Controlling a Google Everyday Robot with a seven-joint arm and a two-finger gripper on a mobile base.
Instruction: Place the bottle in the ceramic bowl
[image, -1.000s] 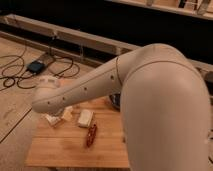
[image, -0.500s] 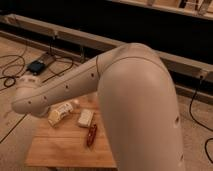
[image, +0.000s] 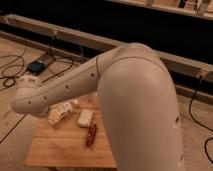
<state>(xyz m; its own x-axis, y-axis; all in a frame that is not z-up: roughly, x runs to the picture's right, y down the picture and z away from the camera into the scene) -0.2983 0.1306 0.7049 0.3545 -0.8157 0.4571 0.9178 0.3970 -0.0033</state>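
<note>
Small whitish plastic bottle (image: 60, 113) lies on its side on the left part of the light wooden table (image: 55, 150), just beside the cream rectangular block (image: 85, 118). A reddish-brown elongated item (image: 91, 135) sits near that block. Over the last second the white robot arm (image: 135, 100) swung its forearm left, uncovering the bottle, which stayed put. Gripper is out of view past the forearm's end, so can't tell its state. Dark ceramic bowl not visible. Likely no grasp yet, pick still pending.
</note>
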